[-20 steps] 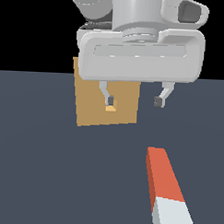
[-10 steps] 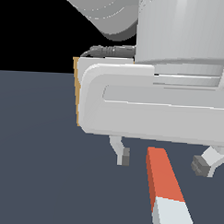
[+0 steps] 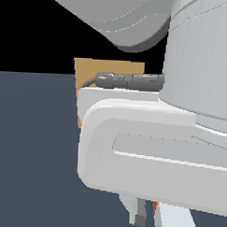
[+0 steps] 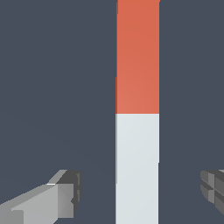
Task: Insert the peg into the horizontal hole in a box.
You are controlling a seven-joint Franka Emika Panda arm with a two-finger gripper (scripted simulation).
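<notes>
Peg (image 4: 137, 109) fills the middle of the wrist view as a long square bar, red-orange in the upper part of the frame and white in the lower part, lying flat on the dark grey surface (image 4: 52, 87). The end effector (image 4: 142, 192) straddles it with its jaws apart: one grey finger (image 4: 65, 197) sits at the lower left of the frame and the other finger (image 4: 213, 186) at the lower right edge, both clear of the bar, with the white half between them. That spread suggests a pre-grasp stance, lined up so the pads can close across the bar's narrow width. In the exterior view the arm's white housing crowds most of the frame, so only a sliver of the peg (image 3: 173, 223) shows at the bottom, white with a thin red-orange edge beside one dark fingertip (image 3: 139, 218). The tan box (image 3: 89, 74) peeks out at the upper left behind the housing and its grey cable, standing well apart from the peg; the hole is hidden from both cameras. Insertion has not begun, and the grasp looks like the step in hand. Gripping the white half would leave the red-orange end free to lead into the opening.
</notes>
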